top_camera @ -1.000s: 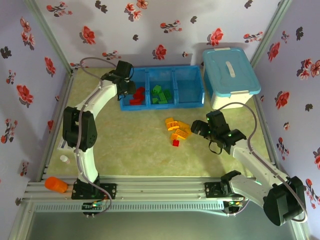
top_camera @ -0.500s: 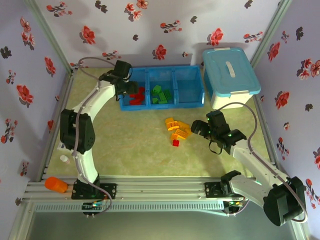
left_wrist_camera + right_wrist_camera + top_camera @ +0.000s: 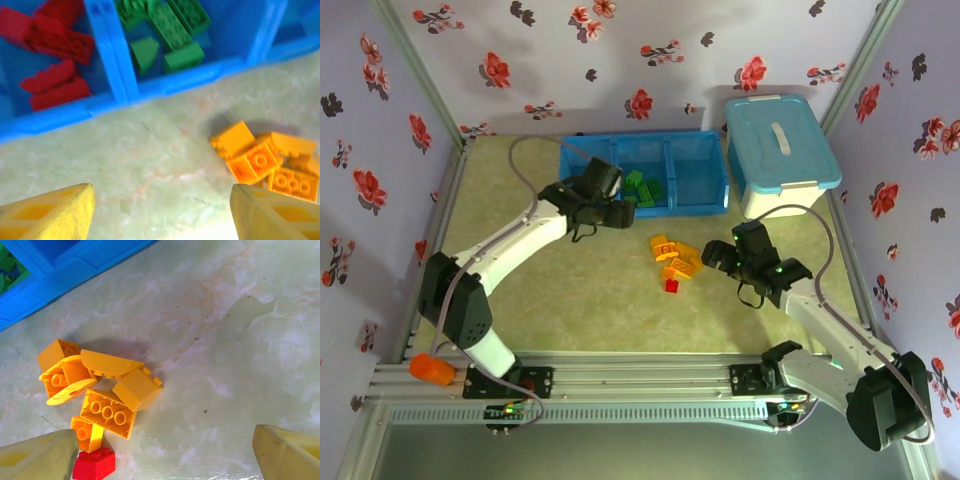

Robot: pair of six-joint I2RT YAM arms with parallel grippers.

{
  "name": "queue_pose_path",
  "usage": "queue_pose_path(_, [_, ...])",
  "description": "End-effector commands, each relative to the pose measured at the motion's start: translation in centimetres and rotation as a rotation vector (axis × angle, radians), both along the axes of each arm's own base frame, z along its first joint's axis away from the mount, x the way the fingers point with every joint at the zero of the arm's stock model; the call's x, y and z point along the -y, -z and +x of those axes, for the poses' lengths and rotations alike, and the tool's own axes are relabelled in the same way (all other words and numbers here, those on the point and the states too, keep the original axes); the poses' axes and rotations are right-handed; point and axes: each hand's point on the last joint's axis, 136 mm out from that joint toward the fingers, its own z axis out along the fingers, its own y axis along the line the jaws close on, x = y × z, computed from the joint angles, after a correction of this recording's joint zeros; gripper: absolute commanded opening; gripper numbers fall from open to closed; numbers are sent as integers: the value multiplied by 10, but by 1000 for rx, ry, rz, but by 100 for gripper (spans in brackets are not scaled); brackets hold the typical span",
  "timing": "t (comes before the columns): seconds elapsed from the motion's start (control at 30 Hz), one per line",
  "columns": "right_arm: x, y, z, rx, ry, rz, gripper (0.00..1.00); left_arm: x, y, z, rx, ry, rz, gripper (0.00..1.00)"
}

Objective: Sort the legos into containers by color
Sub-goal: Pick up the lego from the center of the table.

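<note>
**Left gripper** (image 3: 162, 200): jaws apart, nothing between them. In the top view it hangs over the surface (image 3: 580, 300) just near of the tray (image 3: 695, 209), about where the left and middle compartments meet.

**Right gripper** (image 3: 165, 440): jaws wide apart and empty. In the top view it sits low over the surface, just right of the loose bricks.

**Sorted so far:** red legos (image 3: 55, 45) lie in the left compartment and green legos (image 3: 170, 30) in the middle one. The right compartment (image 3: 695, 175) shows bare blue floor.

**Left to sort:** a yellow-orange pile (image 3: 675, 257) lies on the surface near of the tray, between the two grippers. One red brick (image 3: 94, 463) touches the pile's near edge.

**Key relation:** the pile lies right of and nearer than the left gripper, with a stretch of bare surface between them. It lies directly left of the right gripper, close by. We judge the right arm the nearer one, and the bare compartment lies on its side.

**Axis:** in the right wrist view, the studded yellow brick (image 3: 107, 412) lies slanted against the line between the fingers. We expect a wrist turn will be needed to close across its short side. The bricks touch, so a neighbour may be dragged along.
</note>
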Motion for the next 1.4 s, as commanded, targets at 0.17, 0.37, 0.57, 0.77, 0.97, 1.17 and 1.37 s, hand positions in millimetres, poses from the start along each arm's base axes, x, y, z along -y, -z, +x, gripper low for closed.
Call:
queue_pose_path(0.17, [-11,0,16,-56,-82,-58,87,16,10,-50,27,74,-125,71])
queue_pose_path(0.37, [-41,4,25,-107,-254,-115,80,-5,26,-77,13,55,-169,71])
queue_pose_path(0.57, [-81,6,34,-150,-399,-211,86,-30,30,-92,27,9,-160,71])
queue_pose_path(0.77, [-117,17,44,-199,-451,-263,85,-46,35,-98,31,-27,-149,71])
queue_pose_path(0.97, [-134,36,48,-265,-469,-327,70,-57,38,-103,38,-48,-146,71])
queue_pose_path(1.17, [-138,47,51,-295,-465,-370,64,-67,42,-104,38,-71,-141,71])
queue_pose_path(1.37, [-140,56,54,-310,-464,-389,62,-72,45,-104,38,-85,-141,71])
